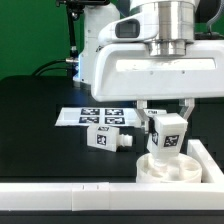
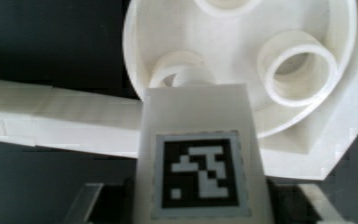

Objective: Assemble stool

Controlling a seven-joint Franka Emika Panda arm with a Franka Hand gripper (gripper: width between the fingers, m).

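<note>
My gripper (image 1: 166, 118) is shut on a white blocky stool leg (image 1: 166, 136) with a black-and-white tag on its face. The leg hangs upright just above the round white seat (image 1: 168, 167), which rests against the white edge bars at the front right. In the wrist view the held leg (image 2: 197, 150) fills the middle, tag toward the camera, and its far end points at the seat (image 2: 247, 60) near a round socket hole (image 2: 302, 70). One more tagged leg lies on the black mat to the exterior view's left of the seat.
The marker board (image 1: 92, 117) lies flat on the mat behind the loose leg. Long white edge bars (image 1: 70, 190) run along the front, and another (image 1: 208, 160) stands at the right. The robot's white arm fills the upper right of the exterior view.
</note>
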